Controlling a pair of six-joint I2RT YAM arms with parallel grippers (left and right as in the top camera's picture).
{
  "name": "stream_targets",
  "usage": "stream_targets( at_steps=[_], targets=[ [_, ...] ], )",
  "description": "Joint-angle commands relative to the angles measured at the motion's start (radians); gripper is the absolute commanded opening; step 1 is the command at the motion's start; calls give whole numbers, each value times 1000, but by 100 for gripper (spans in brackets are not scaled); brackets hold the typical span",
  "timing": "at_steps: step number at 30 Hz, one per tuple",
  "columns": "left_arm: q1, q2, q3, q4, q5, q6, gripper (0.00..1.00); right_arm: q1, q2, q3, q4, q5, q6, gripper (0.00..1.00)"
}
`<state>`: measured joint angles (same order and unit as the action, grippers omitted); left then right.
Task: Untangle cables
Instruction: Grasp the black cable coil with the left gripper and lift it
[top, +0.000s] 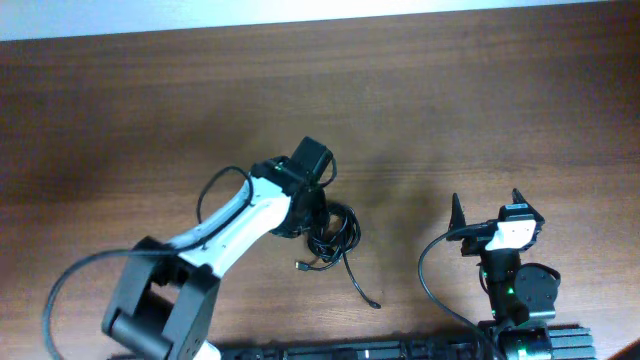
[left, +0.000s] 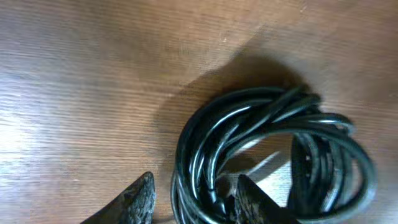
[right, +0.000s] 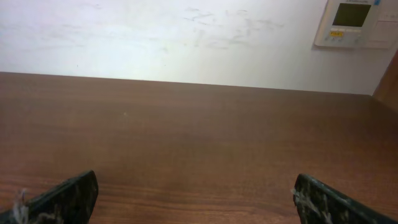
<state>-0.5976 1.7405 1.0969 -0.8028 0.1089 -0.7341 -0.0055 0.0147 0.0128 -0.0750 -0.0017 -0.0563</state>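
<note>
The cables (top: 338, 236) lie as a tangled bundle of thin black loops on the wooden table, right of centre; one loose end trails toward the front (top: 368, 295). In the left wrist view the coils (left: 267, 143) fill the lower right. My left gripper (top: 316, 214) is low over the bundle's left edge. Its fingers (left: 194, 200) are apart, with several strands of the coil between them; the right finger sits inside the loop, and a small gap shows beside the left finger. My right gripper (top: 486, 200) is open and empty, well right of the cables, fingers wide apart (right: 196, 196).
The brown wooden table (top: 150, 110) stretches bare to the left and far side. A white wall with a wall panel (right: 351, 22) stands beyond the table's far edge. The arms' own thicker black wires (top: 432, 280) loop near their bases at the front.
</note>
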Motion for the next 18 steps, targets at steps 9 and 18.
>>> stream_targets(
  at_steps=[9, 18],
  targets=[
    [32, 138, 41, -67, 24, 33, 0, 5, -8, -7, -3, 2, 1, 99],
    [165, -217, 163, -336, -259, 206, 0, 5, -8, -7, -3, 5, 1, 99]
  ],
)
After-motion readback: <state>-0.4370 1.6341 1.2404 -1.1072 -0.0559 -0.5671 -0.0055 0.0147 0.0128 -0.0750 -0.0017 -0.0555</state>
